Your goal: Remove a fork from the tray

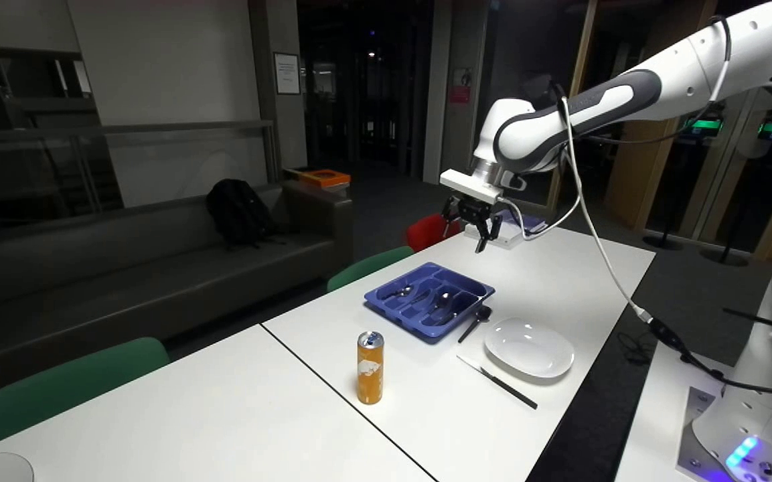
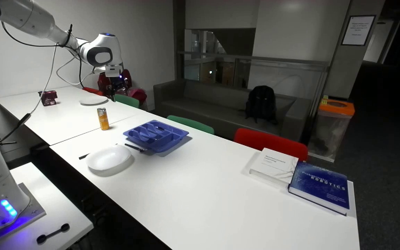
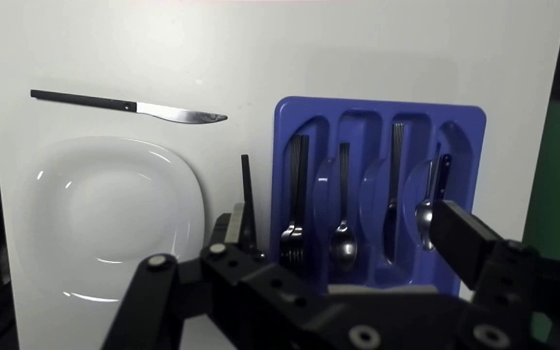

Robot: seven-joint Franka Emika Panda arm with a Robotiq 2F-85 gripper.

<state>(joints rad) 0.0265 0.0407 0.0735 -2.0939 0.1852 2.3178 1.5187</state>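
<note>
The blue divided tray (image 1: 396,320) lies on the white table and also shows in an exterior view (image 2: 168,143). In the wrist view the tray (image 3: 381,105) has several compartments. The leftmost one holds dark-handled forks (image 3: 300,184), tines toward the gripper. A spoon (image 3: 343,243), a knife (image 3: 390,228) and small spoons (image 3: 424,218) lie in the others. My gripper (image 3: 342,214) is open and empty, its fingers wide apart. In an exterior view the gripper (image 1: 464,234) hangs well above the table, higher than the tray and touching nothing.
A black-handled utensil (image 1: 471,326) lies beside the tray, its head partly hidden in the wrist view. A white plate (image 1: 529,345) and a knife (image 1: 499,384) lie near it. An orange can (image 1: 370,371) stands close by. Books (image 2: 319,184) lie at the table's end.
</note>
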